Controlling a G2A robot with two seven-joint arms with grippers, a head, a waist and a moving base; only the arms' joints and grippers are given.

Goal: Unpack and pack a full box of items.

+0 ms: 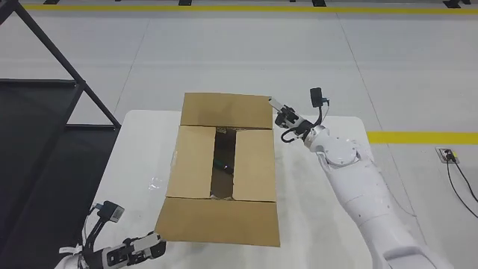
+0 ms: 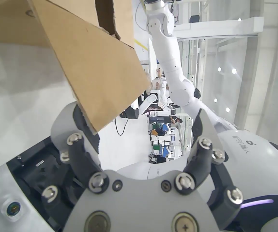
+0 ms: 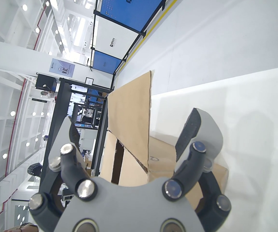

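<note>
Left end effector [image 1: 147, 248] beside near flap [image 1: 220, 220] of box [image 1: 196, 161]; box mid-table [image 1: 299, 217], centre flaps slightly apart.
Left wrist: jaws wide, flap corner between them, seemingly poised to open it.
Right wrist: right end effector [image 3: 131, 119] wide around far flap [image 3: 129, 97].

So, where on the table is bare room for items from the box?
Left of the box, the table is bare except one small clear scrap. Right of it, a bare patch reaches the right arm. Crowded: far flap by the right claw, near flap by the left claw.
</note>
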